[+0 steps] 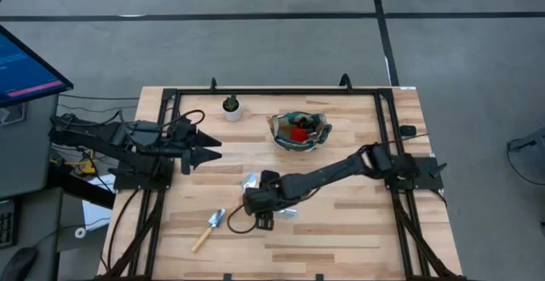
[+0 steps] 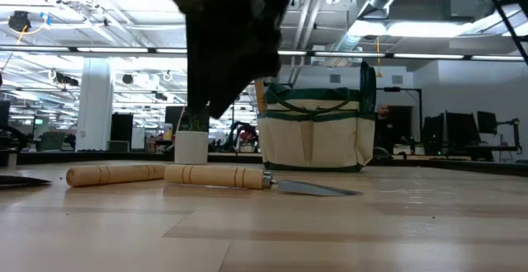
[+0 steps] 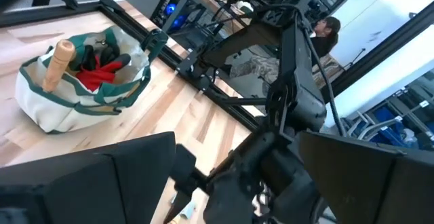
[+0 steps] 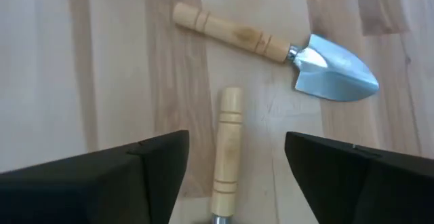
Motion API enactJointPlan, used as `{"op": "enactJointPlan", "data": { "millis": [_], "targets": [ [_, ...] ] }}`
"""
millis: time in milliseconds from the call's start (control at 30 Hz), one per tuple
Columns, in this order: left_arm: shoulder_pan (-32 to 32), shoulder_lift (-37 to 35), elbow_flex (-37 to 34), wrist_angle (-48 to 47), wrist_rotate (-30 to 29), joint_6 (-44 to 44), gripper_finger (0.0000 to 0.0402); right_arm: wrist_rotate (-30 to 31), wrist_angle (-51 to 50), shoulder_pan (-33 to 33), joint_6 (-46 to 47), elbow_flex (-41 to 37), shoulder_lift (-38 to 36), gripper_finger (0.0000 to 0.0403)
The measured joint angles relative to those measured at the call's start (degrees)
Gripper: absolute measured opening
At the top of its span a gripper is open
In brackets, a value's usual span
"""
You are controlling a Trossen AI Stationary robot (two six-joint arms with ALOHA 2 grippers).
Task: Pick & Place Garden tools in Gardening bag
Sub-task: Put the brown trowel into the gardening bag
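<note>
Four trowels showed: one (image 4: 227, 176) between the right gripper's (image 4: 235, 142) fingers, one (image 4: 271, 47) just beyond, one blade (image 1: 249, 180) beside it, one handle (image 3: 55, 64) in the single bag (image 1: 298, 132). One pot (image 1: 231, 108).

Gardening bag (image 1: 300, 132), pale with green trim, stands upright at table's 12 o'clock holding one wooden-handled trowel (image 3: 55, 63); second trowel (image 1: 209, 228) lies flat at 7 o'clock; two further trowels (image 4: 271, 56) (image 4: 226, 157) lie flat near table centre.
</note>
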Motion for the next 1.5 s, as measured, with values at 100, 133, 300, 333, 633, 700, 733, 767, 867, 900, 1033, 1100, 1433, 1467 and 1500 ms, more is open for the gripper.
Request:
{"op": "enactJointPlan", "data": {
  "millis": [100, 133, 300, 333, 633, 700, 733, 767, 867, 900, 1033, 1100, 1433, 1467, 1500],
  "targets": [
    [0.00, 0.00, 0.00, -0.01, 0.02, 0.16, 0.0301, -0.07, -1.54, 0.02, -0.30, 2.16, 2.72, 0.0235],
    [0.00, 0.00, 0.00, 0.02, 0.02, 0.16, 0.0301, -0.06, -1.71, 0.03, -0.30, 2.51, 3.47, 0.0233],
    [0.00, -0.22, 0.00, 0.03, 0.00, 0.70, 0.0301, 1.38, -2.82, 0.01, -0.27, 3.07, 6.46, 0.0223],
    [0.00, -0.22, 0.00, 0.02, 0.02, 1.16, 0.0301, 1.52, -2.94, 0.01, -0.29, 3.07, 6.94, 0.0222],
    [0.00, -0.22, 0.00, 0.01, 0.02, 1.92, 0.0301, 3.75, -3.34, 0.38, -0.09, 3.33, 8.69, 0.0148],
    [0.00, -0.22, 0.00, 0.00, 0.02, 1.93, 0.0301, 2.85, -3.08, 0.38, 0.08, 3.33, 8.74, 0.0094],
    [0.00, -0.22, 0.00, 0.01, 0.02, 1.93, 0.0301, 2.55, -3.09, 0.38, 0.64, 3.33, 8.73, 0.0066],
    [0.00, -0.22, 0.00, -0.01, 0.02, 1.93, 0.0301, 2.14, -3.24, 0.34, 1.25, 3.32, 8.61, 0.0045],
    [0.00, -0.22, 0.00, -0.01, 0.01, 1.93, 0.0301, 2.15, -3.09, 0.21, 4.59, 3.25, 8.46, 0.0051],
    [0.00, -0.22, 0.00, -0.01, -0.02, 1.93, 0.0301, 3.14, -3.32, 0.21, 6.18, 3.31, 8.21, 0.0051],
    [0.00, -0.61, -0.01, 0.04, -0.62, 1.98, 0.0301, 10.90, -4.35, 0.62, 11.03, 3.20, 4.53, 0.0051],
    [0.00, -1.03, -0.04, 0.09, -0.91, 2.16, 0.0301, 15.09, -5.81, 0.79, 12.40, 3.28, 0.37, 0.0051],
    [0.04, -5.29, -0.04, 0.54, -4.62, 5.63, 0.0301, 44.39, -5.47, -3.01, 14.95, 3.49, -17.30, 0.0051],
    [0.04, -5.57, -0.04, 0.60, -5.24, 6.13, 0.0301, 48.23, -5.45, -3.77, 15.84, 3.52, -18.92, 0.0051],
    [0.04, -5.91, -0.04, 0.60, -6.05, 6.55, 0.0301, 51.64, -5.28, -4.61, 16.42, 3.38, -20.17, 0.0051]
  ]
}}
